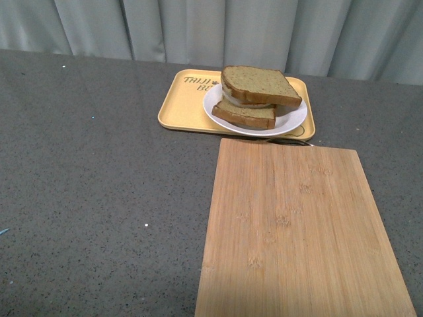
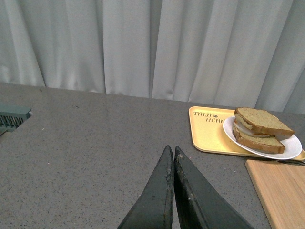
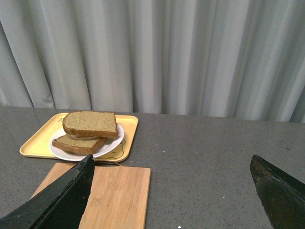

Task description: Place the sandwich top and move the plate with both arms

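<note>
The sandwich top, a speckled brown bread slice, lies on the stacked sandwich on the white plate. The plate sits on a yellow tray. The stack also shows in the left wrist view and in the right wrist view. Neither arm shows in the front view. My left gripper is shut and empty above bare grey table, well short of the tray. My right gripper is open wide and empty above the table beside a wooden board, away from the plate.
A bamboo cutting board lies on the grey table in front of the tray; it shows in both wrist views. Grey curtains hang behind the table. A grey-green ribbed object sits at the table's far left.
</note>
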